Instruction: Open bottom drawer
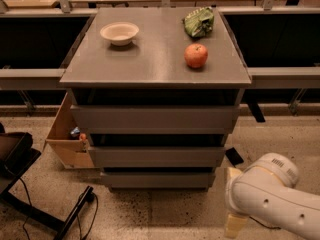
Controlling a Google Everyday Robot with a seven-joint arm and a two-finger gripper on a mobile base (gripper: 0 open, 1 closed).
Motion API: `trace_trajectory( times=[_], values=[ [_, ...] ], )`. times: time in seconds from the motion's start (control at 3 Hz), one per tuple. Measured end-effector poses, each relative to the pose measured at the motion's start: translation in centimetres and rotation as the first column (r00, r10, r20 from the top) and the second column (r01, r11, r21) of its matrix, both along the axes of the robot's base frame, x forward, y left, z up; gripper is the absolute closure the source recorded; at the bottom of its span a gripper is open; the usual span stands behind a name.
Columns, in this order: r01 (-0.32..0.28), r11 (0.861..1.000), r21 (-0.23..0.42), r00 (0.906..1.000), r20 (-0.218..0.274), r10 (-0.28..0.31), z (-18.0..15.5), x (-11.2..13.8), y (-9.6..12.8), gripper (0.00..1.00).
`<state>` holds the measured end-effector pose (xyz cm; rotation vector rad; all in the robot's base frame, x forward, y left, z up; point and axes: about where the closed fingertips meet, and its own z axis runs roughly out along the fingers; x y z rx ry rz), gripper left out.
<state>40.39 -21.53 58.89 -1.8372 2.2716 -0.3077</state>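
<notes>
The grey cabinet has three flat handleless drawer fronts, all shut. The bottom drawer is the narrowest front, just above the floor. A white, rounded segment of my arm fills the lower right corner, on the floor side to the right of the bottom drawer and apart from it. A cream-coloured part hangs under it. My gripper is partly in view there.
On the cabinet top stand a white bowl, a red apple and a green bag. A cardboard box sits left of the cabinet. A black stand lies on the floor at the left. A small black object lies by the cabinet's right side.
</notes>
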Motion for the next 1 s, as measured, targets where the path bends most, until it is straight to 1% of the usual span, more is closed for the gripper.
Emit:
trace_trajectory(
  times=[0.33, 0.67, 1.0],
  values=[
    [0.006, 0.999, 0.046, 0.9992, -0.040, -0.004, -7.8, 0.9, 0.9, 0.00],
    [0.048, 0.995, 0.089, 0.9979, -0.047, -0.044, -13.6, 2.8, 0.9, 0.00],
    [0.029, 0.994, 0.102, 0.9990, -0.036, -0.026, -17.5, 5.4, 1.1, 0.00]
  ],
)
